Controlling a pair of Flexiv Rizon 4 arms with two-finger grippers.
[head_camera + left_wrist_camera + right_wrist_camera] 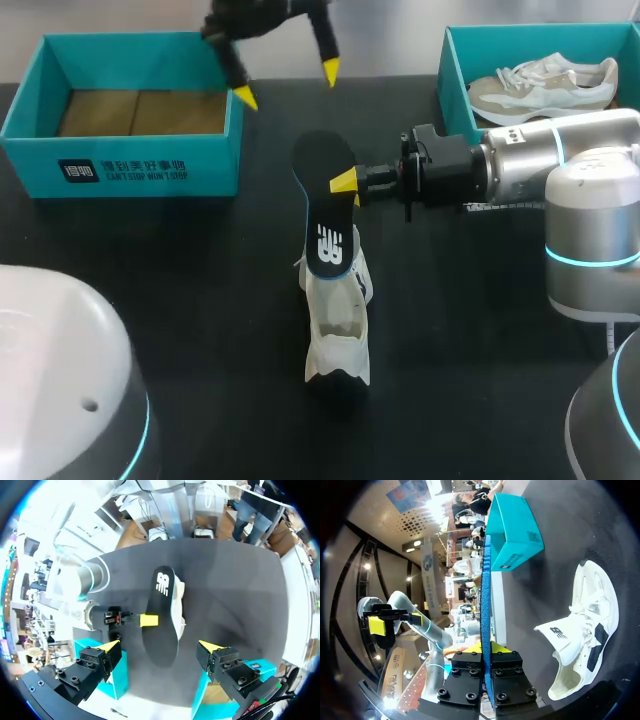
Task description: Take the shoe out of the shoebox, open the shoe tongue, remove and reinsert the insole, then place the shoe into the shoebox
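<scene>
Right hand [345,183] is clamped on the black insole [325,215], coming in from 3 o'clock and pinching its long edge about midway. In the right wrist view the insole sits edge-on between both fingers, blue underside showing. From the head view the insole is tilted, logo face up, with its upper end toward 12 o'clock and its lower end over the shoe's opening. I can't tell whether that end touches the shoe.

The white shoe [338,320] is out of the box and lies on the dark surface [180,260] near the centre, just toward 6 o'clock from the insole. The right wrist view shows its opening.

Left hand [288,84] is released, fingers spread, gripping nothing. It hangs at about 12 o'clock over the far edge of the surface, beside the far right corner of the left shoebox. In its own wrist view the insole lies ahead of it, between the two yellow tips but not touching them.

The teal left shoebox [120,165] is at 10 o'clock, showing only its brown base. The right shoebox [458,100] is at 2 o'clock with a second shoe [545,85] in it.
</scene>
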